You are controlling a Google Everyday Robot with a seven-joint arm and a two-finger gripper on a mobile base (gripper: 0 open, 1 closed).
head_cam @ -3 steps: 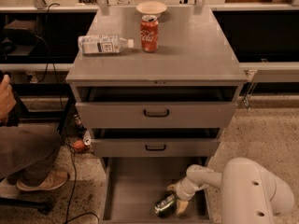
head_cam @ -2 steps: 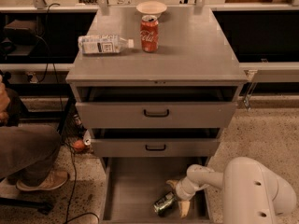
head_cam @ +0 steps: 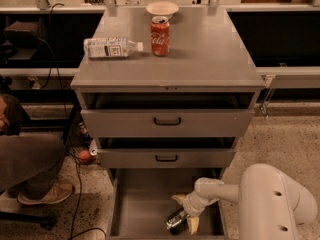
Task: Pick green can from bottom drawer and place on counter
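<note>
The green can (head_cam: pixel 176 219) lies on its side on the floor of the open bottom drawer (head_cam: pixel 142 204), near the front right. My gripper (head_cam: pixel 186 213) reaches down into the drawer from the white arm at the lower right. Its pale fingers (head_cam: pixel 193 225) straddle the can, one on each side. The counter (head_cam: pixel 200 49) is the grey top of the cabinet, far above the gripper.
A red Coca-Cola can (head_cam: pixel 160 36), a clear plastic bottle (head_cam: pixel 111 47) lying on its side and a white bowl (head_cam: pixel 162 8) are on the counter. The two upper drawers with black handles are slightly open. A seated person's leg and shoe (head_cam: pixel 42 194) are at the left.
The gripper has moved a little sideways around the can. The can has stayed in place on the drawer floor.
</note>
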